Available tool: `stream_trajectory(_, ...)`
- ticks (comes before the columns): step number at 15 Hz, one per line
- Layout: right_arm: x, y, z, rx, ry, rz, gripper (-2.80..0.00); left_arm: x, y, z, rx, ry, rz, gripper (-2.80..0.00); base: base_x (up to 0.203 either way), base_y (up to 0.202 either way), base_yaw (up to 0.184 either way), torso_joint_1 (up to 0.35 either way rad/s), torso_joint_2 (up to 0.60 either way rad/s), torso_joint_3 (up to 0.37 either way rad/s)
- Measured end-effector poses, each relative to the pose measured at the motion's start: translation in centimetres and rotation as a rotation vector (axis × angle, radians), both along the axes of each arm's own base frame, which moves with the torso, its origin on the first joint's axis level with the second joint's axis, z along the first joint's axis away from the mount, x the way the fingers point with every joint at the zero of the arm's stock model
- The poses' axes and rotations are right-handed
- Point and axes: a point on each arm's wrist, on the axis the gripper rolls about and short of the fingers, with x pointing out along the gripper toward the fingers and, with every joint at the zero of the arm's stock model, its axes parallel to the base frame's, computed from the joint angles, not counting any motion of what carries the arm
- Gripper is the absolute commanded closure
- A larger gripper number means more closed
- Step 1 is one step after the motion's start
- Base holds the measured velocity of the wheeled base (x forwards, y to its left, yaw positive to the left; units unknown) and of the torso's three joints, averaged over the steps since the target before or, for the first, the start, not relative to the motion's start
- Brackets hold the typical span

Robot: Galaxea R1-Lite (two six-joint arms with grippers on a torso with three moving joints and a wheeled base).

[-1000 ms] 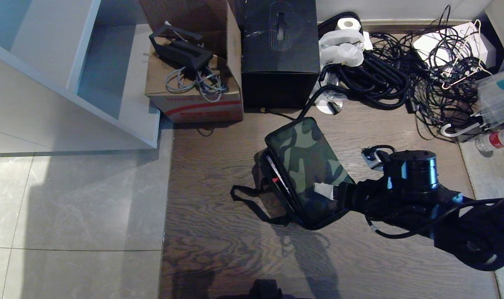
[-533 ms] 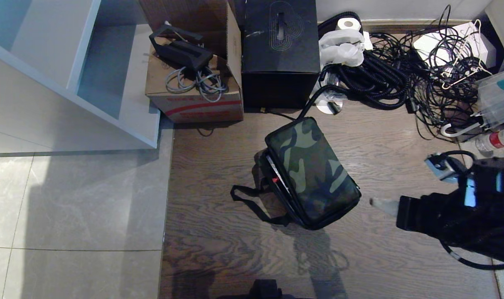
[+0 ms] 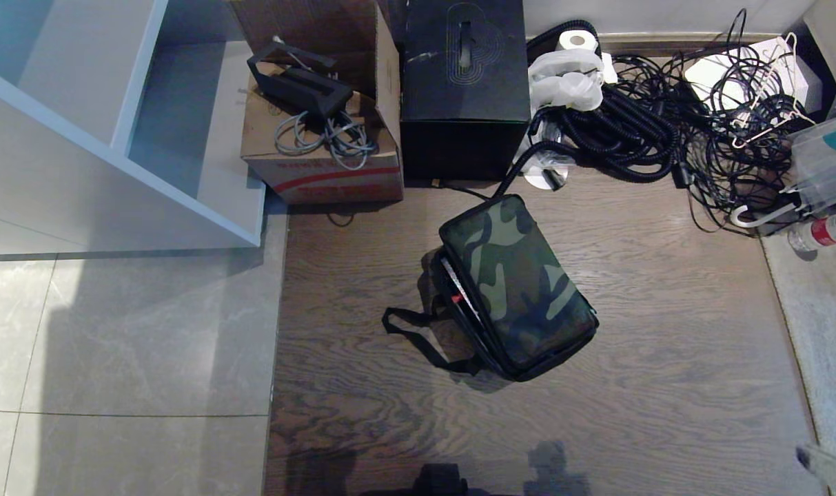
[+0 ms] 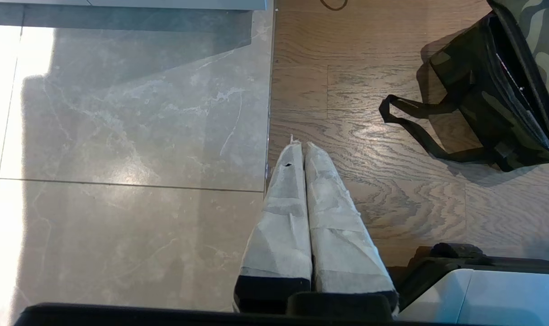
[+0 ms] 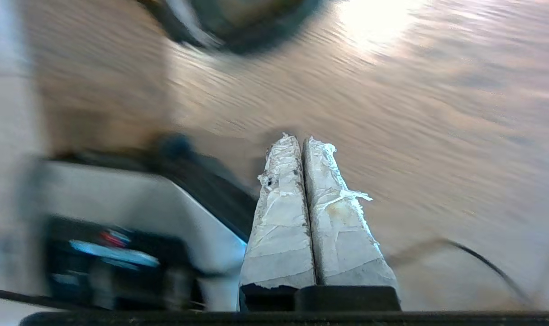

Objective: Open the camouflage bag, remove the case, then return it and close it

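The camouflage bag (image 3: 517,286) lies on the wood floor at mid-scene, lid down, with its black strap (image 3: 418,337) trailing to the left and a red zip pull (image 3: 455,298) on its left edge. The case is hidden. My right gripper (image 3: 809,457) shows only as a taped tip at the lower right corner, well clear of the bag. In the right wrist view it (image 5: 300,139) is shut and empty above bare floor. My left gripper (image 4: 301,146) is parked, shut and empty, over the seam between tile and wood. The bag (image 4: 505,90) sits off to its side.
A black box with a line pattern (image 3: 464,83) and a cardboard box of cables (image 3: 321,145) stand behind the bag. A tangle of black cables and hoses (image 3: 666,124) fills the back right. A white shelf unit (image 3: 114,131) stands at the left, and a bottle (image 3: 824,233) lies at the right.
My right arm has pulled back from the bag's lid to the lower right, almost out of the head view, and its gripper has gone from open to shut. The bag has stayed put.
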Motion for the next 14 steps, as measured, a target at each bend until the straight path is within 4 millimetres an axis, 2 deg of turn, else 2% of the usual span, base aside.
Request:
stream_trajectory(3, -4.0, -0.6, -2.8, -0.059, -0.063, -0.043, 0.00, 0.0, 0.0, 0.0, 0.000, 0.000, 0.000, 0.00, 0.000, 0.000, 0.000, 0.000, 0.00, 0.000)
stream_trajectory(6, -6.2, -0.6, -4.1, -0.065, -0.236, -0.076, 0.00, 0.0, 0.0, 0.0, 0.000, 0.000, 0.000, 0.00, 0.000, 0.000, 0.000, 0.000, 0.00, 0.000)
stream_trajectory(9, -6.8, -0.8, -5.3, -0.013, -0.290, -0.189, 0.00, 0.0, 0.0, 0.0, 0.000, 0.000, 0.000, 0.00, 0.000, 0.000, 0.000, 0.000, 0.00, 0.000)
stream_trajectory(14, -6.9, -0.7, -5.7, -0.070, -0.324, -0.142, 0.00, 0.0, 0.0, 0.0, 0.000, 0.000, 0.000, 0.00, 0.000, 0.000, 0.000, 0.000, 0.00, 0.000)
